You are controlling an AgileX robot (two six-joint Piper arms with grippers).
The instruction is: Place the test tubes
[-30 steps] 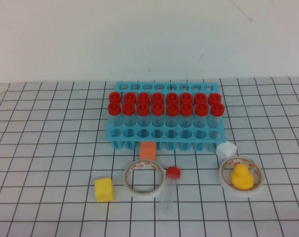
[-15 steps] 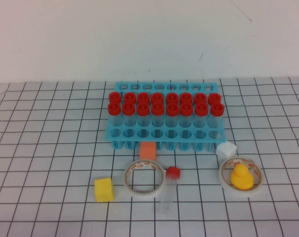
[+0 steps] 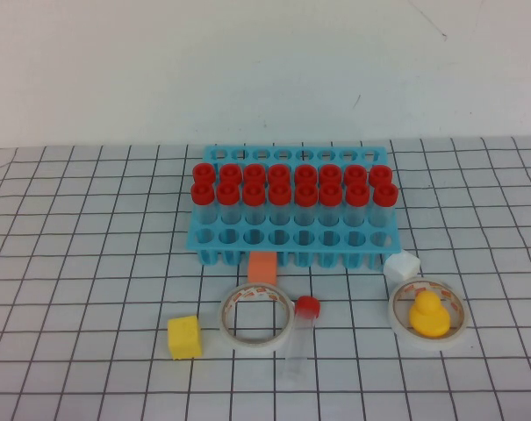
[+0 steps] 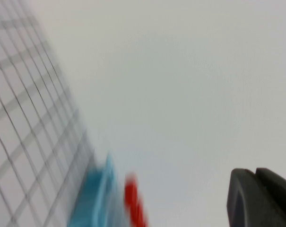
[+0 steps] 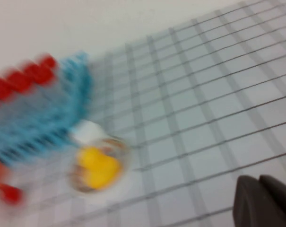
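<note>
Reddish print is running around the left tape roll [image 3: 257, 318] and the right tape roll [image 3: 397, 309], too small to read. Sixteen red-capped tubes [image 3: 280, 193] are standing in two rows of eight in the blue rack [image 3: 211, 235]. One loose test tube [image 3: 300, 338] is lying in front of it, just beside the left roll. One yellow duck [image 3: 429, 314] is sitting inside the right roll. One yellow cube [image 3: 184, 337], one orange block [image 3: 262, 267] and one white cube [image 3: 403, 266] are resting on the white gridded table [image 3: 72, 263], under a plain white wall [image 3: 247, 70]. The left gripper [image 4: 255, 176] and the right gripper [image 5: 258, 182] are hanging above the table, fingers together, holding nothing.

L claw [image 4: 257, 189], R claw [image 5: 261, 195] closed, aloft, near-side
</note>
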